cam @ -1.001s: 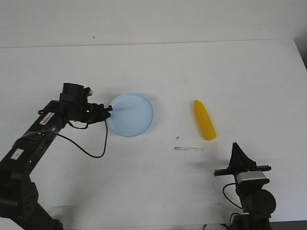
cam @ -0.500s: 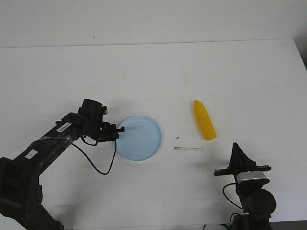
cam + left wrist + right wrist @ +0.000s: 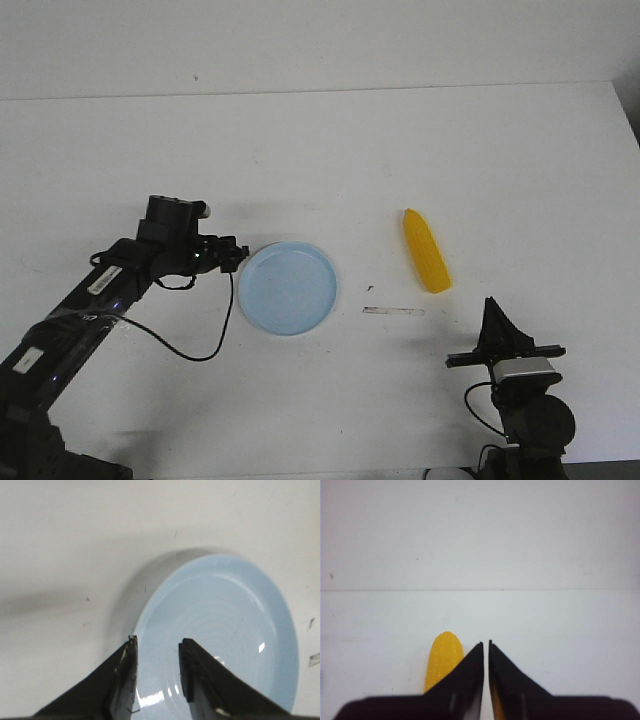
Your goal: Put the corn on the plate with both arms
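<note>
The pale blue plate [image 3: 287,287] lies flat on the white table, left of centre. My left gripper [image 3: 238,255] hovers at its left rim. In the left wrist view that gripper [image 3: 157,642] is open, and the plate [image 3: 225,610] shows through the gap with nothing pinched. The yellow corn [image 3: 426,251] lies on the table to the right of the plate, pointed end facing away. My right gripper [image 3: 491,303] stands near the front edge, short of the corn. It is shut and empty [image 3: 486,642], with the corn [image 3: 442,660] just beyond its fingers.
A thin pale strip [image 3: 393,311] lies on the table between plate and right gripper. A black cable [image 3: 195,345] loops from the left arm onto the table. The table's back edge [image 3: 320,92] meets a white wall.
The left arm pulled the plate right and toward the front, then let go of its rim and drew back slightly to the left. The corn and right arm have not moved.
</note>
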Controlling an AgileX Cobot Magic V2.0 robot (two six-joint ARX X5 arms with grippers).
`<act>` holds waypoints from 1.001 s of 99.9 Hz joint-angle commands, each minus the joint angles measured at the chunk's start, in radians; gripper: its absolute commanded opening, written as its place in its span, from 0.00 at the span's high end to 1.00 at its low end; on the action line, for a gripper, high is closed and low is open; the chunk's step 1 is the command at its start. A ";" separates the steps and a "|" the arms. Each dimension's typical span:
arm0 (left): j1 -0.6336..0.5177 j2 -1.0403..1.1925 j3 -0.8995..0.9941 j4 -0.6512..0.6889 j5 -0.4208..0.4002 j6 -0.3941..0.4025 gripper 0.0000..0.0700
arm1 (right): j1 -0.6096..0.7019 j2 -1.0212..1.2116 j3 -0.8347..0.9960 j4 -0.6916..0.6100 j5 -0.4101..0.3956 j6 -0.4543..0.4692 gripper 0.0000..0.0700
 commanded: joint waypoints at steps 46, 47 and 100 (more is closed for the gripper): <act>0.235 -0.381 -0.305 0.534 -0.304 0.170 1.00 | 0.002 0.000 -0.002 0.011 0.000 0.006 0.98; 0.238 -0.389 -0.316 0.547 -0.310 0.173 1.00 | 0.002 0.000 -0.002 0.011 0.000 0.006 0.98; 0.237 -0.963 -0.801 0.644 -0.347 0.291 1.00 | 0.002 0.000 -0.002 0.011 0.000 0.006 0.98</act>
